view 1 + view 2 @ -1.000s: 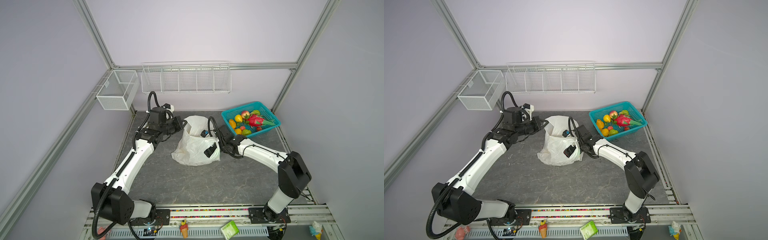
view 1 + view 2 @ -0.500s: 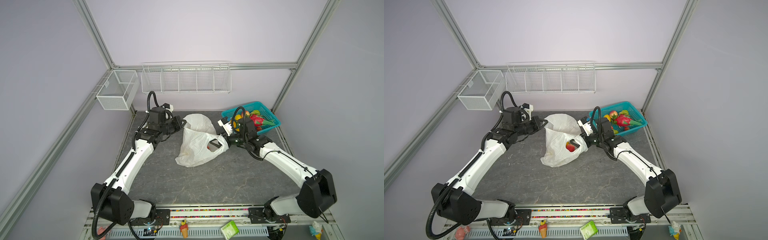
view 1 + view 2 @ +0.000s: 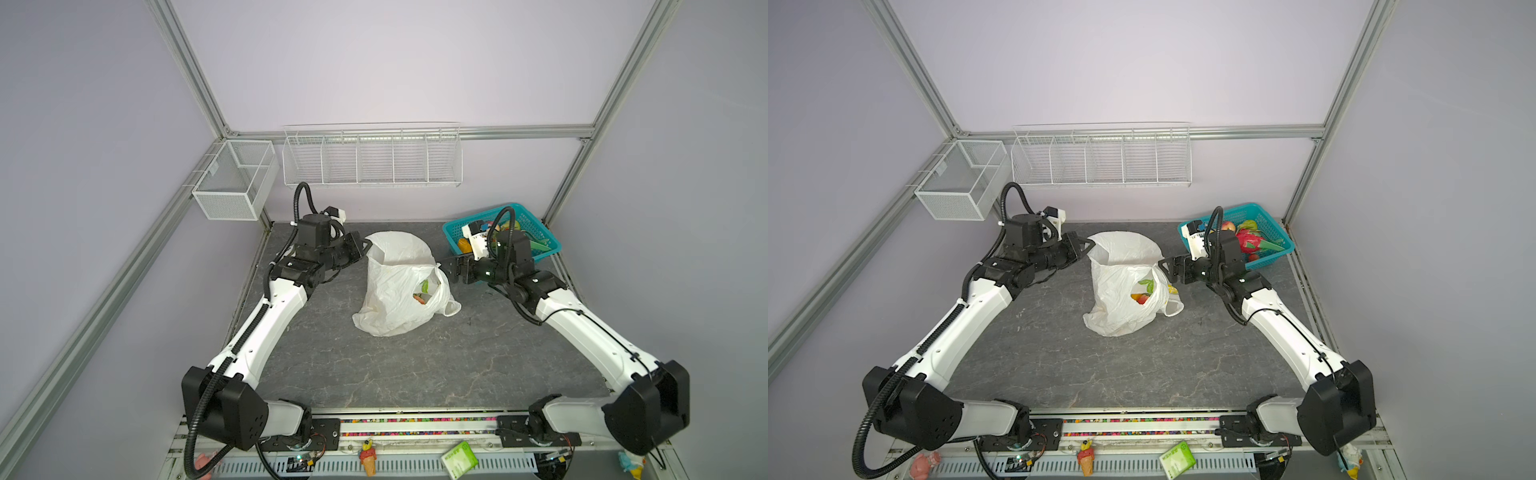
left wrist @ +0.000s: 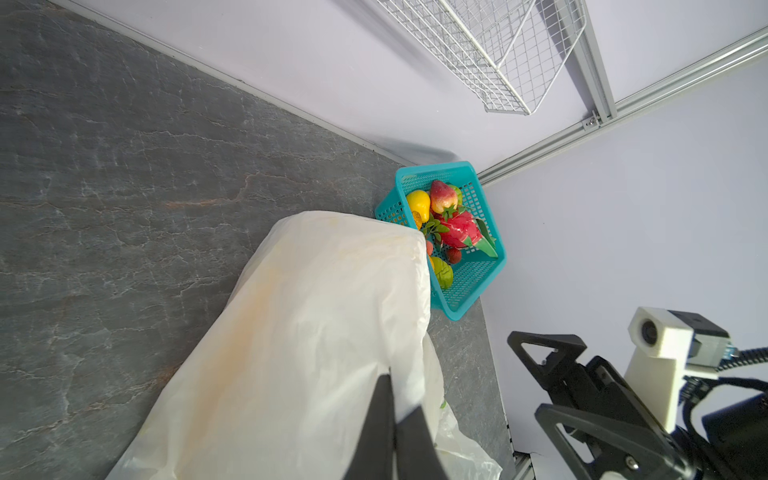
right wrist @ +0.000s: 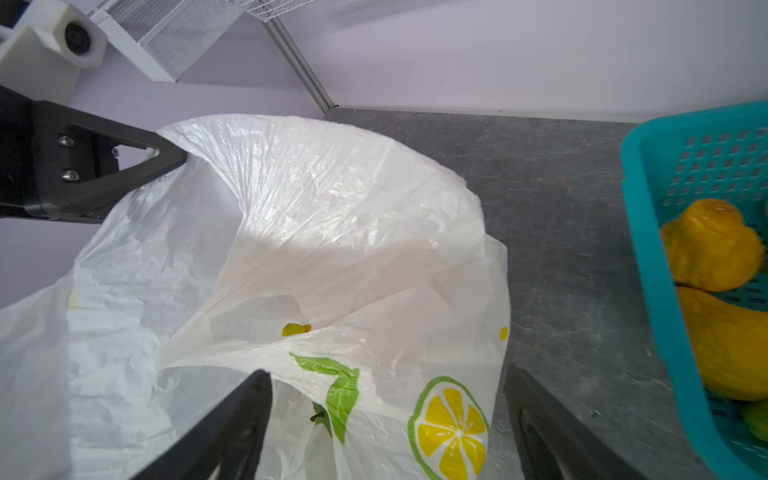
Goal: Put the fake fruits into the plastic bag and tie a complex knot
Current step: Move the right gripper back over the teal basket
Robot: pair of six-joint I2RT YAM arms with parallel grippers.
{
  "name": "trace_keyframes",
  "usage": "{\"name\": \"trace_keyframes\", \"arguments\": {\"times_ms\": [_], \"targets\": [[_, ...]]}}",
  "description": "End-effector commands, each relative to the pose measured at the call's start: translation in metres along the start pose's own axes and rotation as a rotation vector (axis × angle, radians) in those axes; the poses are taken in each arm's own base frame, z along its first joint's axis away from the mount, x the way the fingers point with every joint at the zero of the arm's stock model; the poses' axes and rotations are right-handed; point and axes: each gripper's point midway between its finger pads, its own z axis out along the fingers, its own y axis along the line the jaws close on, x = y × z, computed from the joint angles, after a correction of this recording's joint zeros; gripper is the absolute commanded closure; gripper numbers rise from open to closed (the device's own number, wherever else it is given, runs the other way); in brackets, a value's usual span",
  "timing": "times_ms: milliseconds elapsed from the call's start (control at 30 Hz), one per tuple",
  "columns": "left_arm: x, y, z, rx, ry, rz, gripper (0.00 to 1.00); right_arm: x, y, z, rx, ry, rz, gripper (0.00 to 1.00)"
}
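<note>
Plastic bag (image 3: pixel 395 291): thin, crinkly translucent white film with lemon-slice and green-leaf print. It sits slumped on the dark grey veined tabletop (image 3: pixel 374 374), mouth gaping upward.
Left gripper (image 3: pixel 362 249) is at the bag's far-left rim. Its black wedge fingers (image 5: pixel 104 195) are pinched tight on the film and hold that edge up.
Right gripper (image 3: pixel 445 268) is just beside the bag's right rim, jaws spread wide, gripping nothing. The printed flap sags between them.
Glossy fake fruits (image 3: pixel 1142 296) are inside the bag; red, orange and green show through the mouth.
One handle loop (image 3: pixel 451 308) lies loose at the bag's right.
Teal lattice basket (image 3: pixel 536 224) is beyond the bag to the right and holds a pink dragon fruit (image 3: pixel 1248 242) plus yellow pieces.
</note>
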Motion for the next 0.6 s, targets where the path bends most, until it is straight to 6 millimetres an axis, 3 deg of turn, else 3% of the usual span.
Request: {"name": "trace_keyframes", "arguments": {"times_ms": [0,100,233,367,567], "targets": [[-0.007,-0.004,-0.009,-0.002,-0.027,0.014,1.00,-0.014,-0.025,-0.022,0.135,-0.077,-0.003,0.07],[-0.008,-0.003,-0.009,-0.003,-0.030,0.014,1.00,-0.016,-0.054,-0.033,0.260,-0.080,-0.003,0.06],[-0.008,-0.003,-0.009,-0.002,-0.029,0.013,1.00,-0.015,-0.110,-0.042,0.475,-0.049,0.000,0.04],[-0.007,-0.003,-0.008,0.000,-0.025,0.010,1.00,-0.016,-0.157,-0.033,0.564,0.031,0.058,0.04],[-0.007,-0.003,-0.009,0.000,-0.029,0.013,1.00,-0.009,-0.206,-0.017,0.677,0.211,0.056,0.08]]}}
